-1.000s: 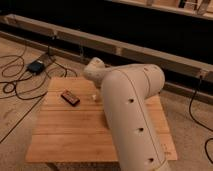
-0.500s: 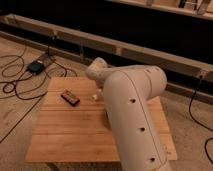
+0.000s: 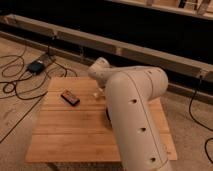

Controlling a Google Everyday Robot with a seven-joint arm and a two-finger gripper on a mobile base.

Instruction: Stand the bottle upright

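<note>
A small pale piece [image 3: 95,93] shows on the wooden table [image 3: 75,130], just left of the arm's end; it looks like part of the bottle, and the rest is hidden. My gripper [image 3: 100,89] reaches down to the table's far middle, right beside that pale piece, and is mostly covered by my own large white arm [image 3: 132,115]. I cannot tell whether the bottle lies flat or stands up.
A dark brown bar [image 3: 70,97] lies on the table left of the gripper. A dark sliver [image 3: 106,115] peeks out from behind the arm. Cables [image 3: 15,85] and a small box [image 3: 36,66] lie on the floor at the left. A long low rail [image 3: 150,52] runs behind.
</note>
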